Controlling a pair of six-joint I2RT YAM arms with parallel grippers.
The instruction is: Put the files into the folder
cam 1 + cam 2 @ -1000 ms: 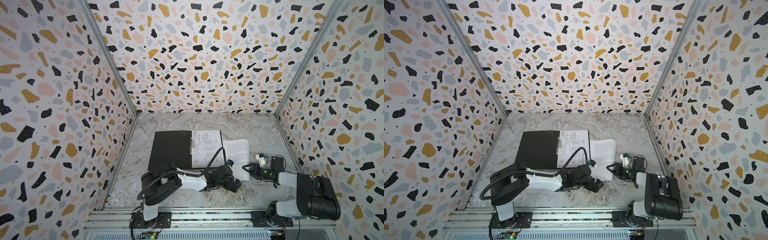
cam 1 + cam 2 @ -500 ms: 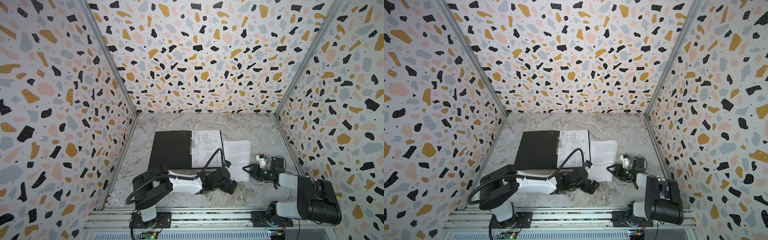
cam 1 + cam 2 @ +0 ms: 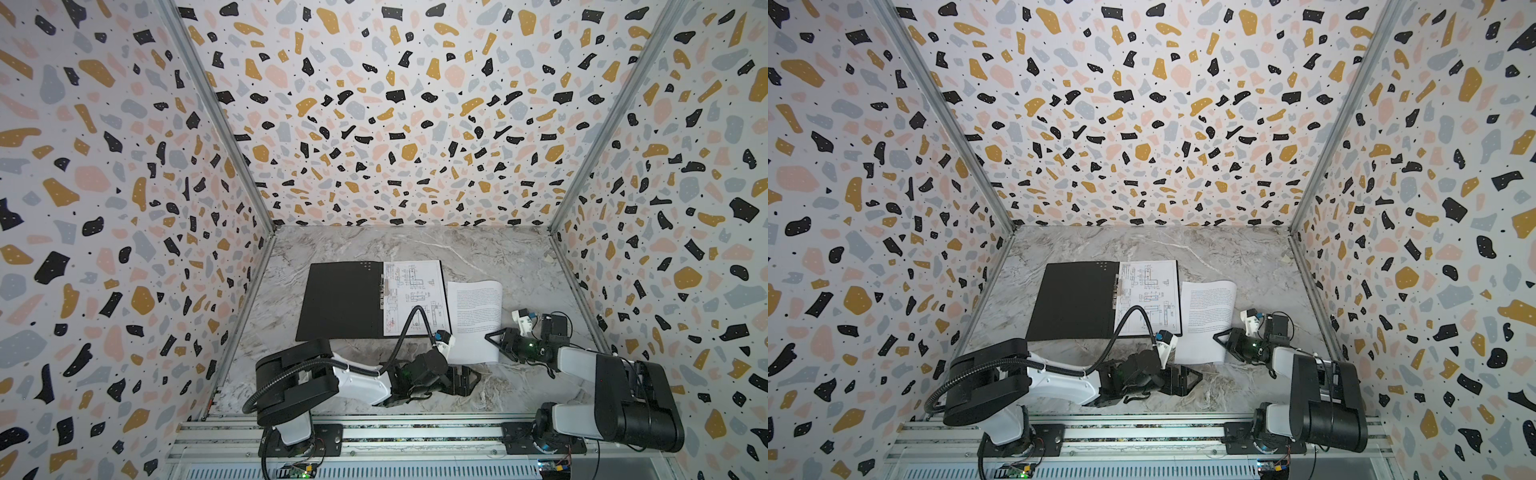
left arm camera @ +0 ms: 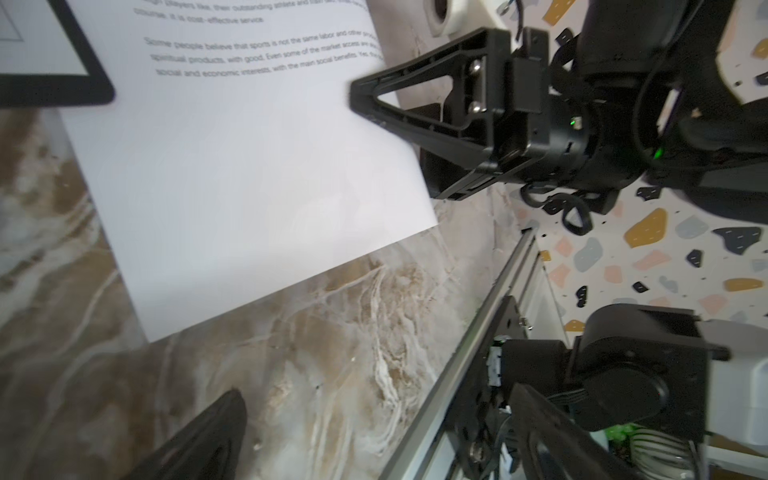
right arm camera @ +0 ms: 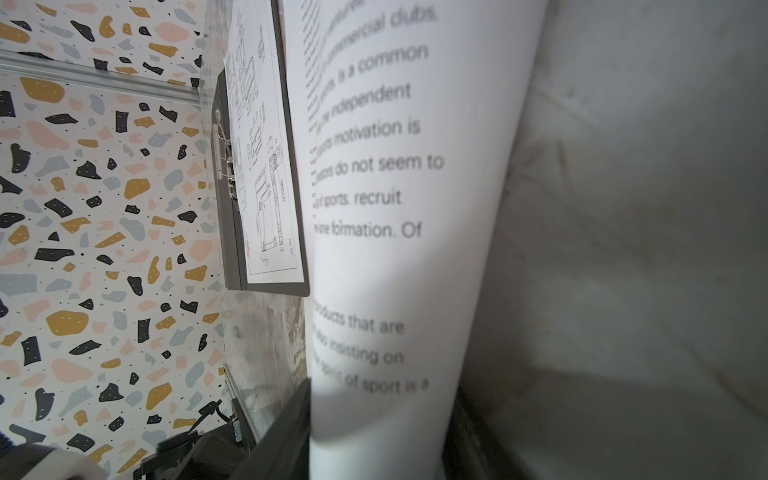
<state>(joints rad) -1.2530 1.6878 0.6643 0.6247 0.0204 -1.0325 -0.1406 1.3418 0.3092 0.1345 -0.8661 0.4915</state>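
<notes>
The drawing sheet (image 3: 415, 293) already lies on the right half of the open folder (image 3: 340, 303). The text sheet (image 3: 473, 316) lies just right of it, its right edge raised. The right gripper (image 3: 492, 338) has that edge between its jaws, but whether they pinch it I cannot tell. The left gripper (image 3: 467, 379) gapes empty, near the front. Next, I judge, the sheet must travel left onto the drawing, squarely.
</notes>
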